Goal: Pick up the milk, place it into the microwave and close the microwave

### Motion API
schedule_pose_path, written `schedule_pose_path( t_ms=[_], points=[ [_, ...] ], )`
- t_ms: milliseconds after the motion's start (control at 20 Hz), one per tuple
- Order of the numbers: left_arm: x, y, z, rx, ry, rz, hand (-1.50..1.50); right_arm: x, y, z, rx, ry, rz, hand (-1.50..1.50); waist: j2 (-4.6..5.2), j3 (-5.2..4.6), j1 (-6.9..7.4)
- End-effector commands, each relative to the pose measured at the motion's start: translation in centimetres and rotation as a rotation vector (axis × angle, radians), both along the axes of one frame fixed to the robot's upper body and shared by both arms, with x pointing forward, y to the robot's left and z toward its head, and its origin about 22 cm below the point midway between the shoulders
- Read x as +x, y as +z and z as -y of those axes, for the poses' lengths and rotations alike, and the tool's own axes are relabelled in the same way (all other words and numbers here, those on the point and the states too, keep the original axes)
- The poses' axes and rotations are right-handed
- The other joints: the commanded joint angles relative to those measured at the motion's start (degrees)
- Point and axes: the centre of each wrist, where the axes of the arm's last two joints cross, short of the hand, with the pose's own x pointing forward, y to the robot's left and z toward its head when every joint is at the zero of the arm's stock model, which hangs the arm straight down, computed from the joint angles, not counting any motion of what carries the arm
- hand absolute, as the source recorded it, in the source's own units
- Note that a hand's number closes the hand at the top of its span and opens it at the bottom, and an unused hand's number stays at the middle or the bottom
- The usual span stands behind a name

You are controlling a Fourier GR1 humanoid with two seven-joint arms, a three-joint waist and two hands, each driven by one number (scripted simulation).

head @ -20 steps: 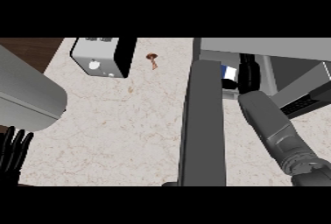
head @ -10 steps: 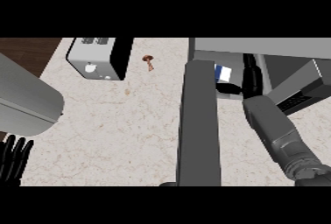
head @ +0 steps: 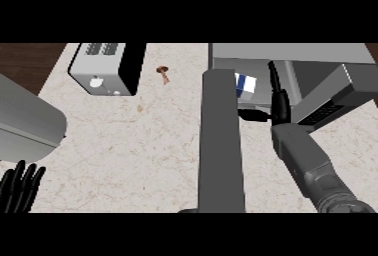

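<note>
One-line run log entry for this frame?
milk: inside microwave | door: open | right hand: at milk, grip unclear | left hand: open, resting lower-left

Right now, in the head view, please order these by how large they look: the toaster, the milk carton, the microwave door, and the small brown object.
1. microwave door, though nearness to the camera enlarges it
2. toaster
3. milk carton, partly hidden by the door
4. small brown object

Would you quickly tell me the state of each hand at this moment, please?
Left hand: open, fingers straight, resting at the lower left edge, holding nothing.
Right hand: open, fingers straight inside the microwave, beside the milk, not gripping it.
</note>
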Motion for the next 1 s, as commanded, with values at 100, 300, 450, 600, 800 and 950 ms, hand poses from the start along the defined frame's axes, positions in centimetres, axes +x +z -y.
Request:
schedule_pose_path(
  t_ms=[100, 300, 450, 600, 800, 950],
  points=[
    [0.2, 0.7, 2.6, -0.031, -0.102, -0.026, -1.50, -2.7, -3.2, -0.5, 0.160, 0.081, 0.006, -1.50, -0.41, 0.00, -1.27],
    [-1.3, -0.6, 2.3, -0.057, -0.198, -0.029, -1.50, -3.8, -4.2, -0.2, 0.252, 0.224, -0.050, -1.50, -1.12, -0.13, -2.35],
    [-1.9, 0.4, 3.9, -0.055, -0.219, -0.036, -1.50, -5.7, -5.9, 0.2, 0.310, 0.274, -0.041, -1.50, -1.32, -0.14, -2.72],
    [-1.2, 0.0, 4.2, -0.057, -0.267, -0.023, -1.50, -8.3, -8.1, 0.2, 0.355, 0.307, -0.025, -1.50, -1.21, -0.16, -2.84],
    [0.3, 0.5, 6.1, -0.015, -0.345, -0.040, -1.50, -9.3, -8.3, -1.8, 0.378, 0.317, -0.031, -1.50, -1.61, -0.24, -4.05],
    [1.6, 0.0, 5.7, 0.018, -0.377, -0.066, -1.50, -12.8, -10.0, -0.6, 0.366, 0.275, -0.024, -1.50, -1.70, -0.29, -4.85]
  ],
)
